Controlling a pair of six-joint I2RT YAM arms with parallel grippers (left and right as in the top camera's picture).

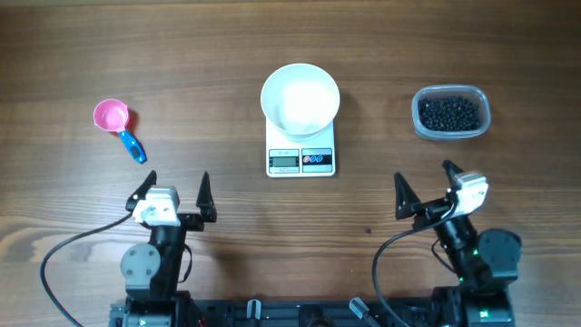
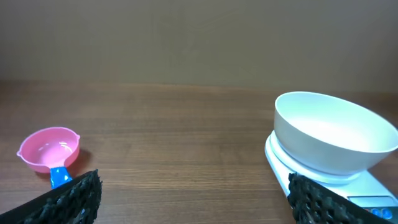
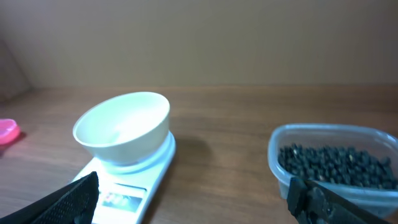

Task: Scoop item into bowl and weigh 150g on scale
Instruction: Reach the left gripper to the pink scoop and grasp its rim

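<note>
Overhead, the round white bowl (image 1: 300, 95) sits on the flat white rectangular kitchen scale (image 1: 300, 161) ready for weighing, while the left gripper (image 1: 177, 180) and right gripper (image 1: 423, 173) hover spread wide and empty near the tabletop's (image 1: 290, 227) front edge.

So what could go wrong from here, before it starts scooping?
The pink scoop lies flat with a thin blue handle, possibly awkward to grip. The black beads sit in the clear container, apart from the white bowl, so a loaded scoop might drop rolling beads on the table between. The bowl perches on the small scale and overhangs it; a nudge could shift or tip it.
</note>
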